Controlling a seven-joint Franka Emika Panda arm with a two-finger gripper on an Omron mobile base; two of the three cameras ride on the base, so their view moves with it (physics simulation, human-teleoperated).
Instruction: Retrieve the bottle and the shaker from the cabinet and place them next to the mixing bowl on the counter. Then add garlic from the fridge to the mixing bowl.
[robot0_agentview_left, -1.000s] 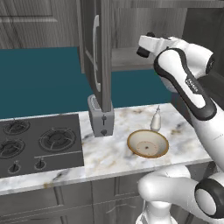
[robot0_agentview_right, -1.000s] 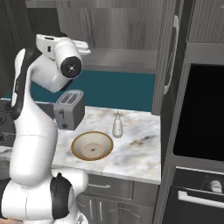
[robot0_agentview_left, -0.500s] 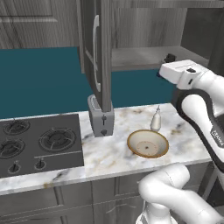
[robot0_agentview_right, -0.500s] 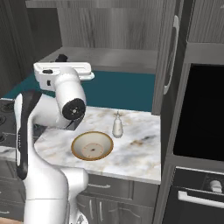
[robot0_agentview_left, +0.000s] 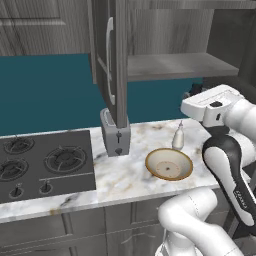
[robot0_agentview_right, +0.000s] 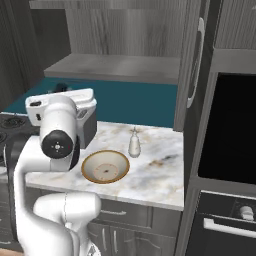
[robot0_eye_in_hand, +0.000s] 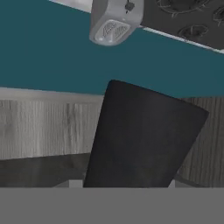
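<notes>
- On the marble counter (robot0_agentview_left: 125, 175), to the right of the toaster (robot0_agentview_left: 115, 134), you have the mixing bowl (robot0_agentview_left: 169, 164). It is tan, upright, and near the front edge.
- Just behind the bowl, on its far right side, the pale bottle (robot0_agentview_left: 178, 136) stands upright with its narrow neck up. It is close to the rim, but you cannot tell whether the two touch.
- Your gripper (robot0_agentview_left: 196, 95) hangs in the air in front of the bottle and bowl, on your side of them, and below the open cabinet's shelf (robot0_agentview_left: 170, 65). From the left base view you see only a dark bit poking out behind the white hand.
- Along the hand view, a dark, tapered shaker (robot0_eye_in_hand: 144, 135) rises from the bottom, right where the fingertips would be. The fingers themselves are hidden behind it, so read this as the jaws clamped around the shaker, carrying it clear of the counter.
- That hand view is rolled over. The toaster sits at its top edge with the stove (robot0_eye_in_hand: 183, 17) at the top right, then the teal wall, then grey wood grain lower down.
- Left of the toaster lies the black stove top with its burners and knobs.
- Above the toaster, the cabinet door (robot0_agentview_left: 111, 60) stands swung open, edge-on to you.
- Far right in the right base view, a dark oven (robot0_agentview_right: 230, 130) is built into the tall unit.
</notes>
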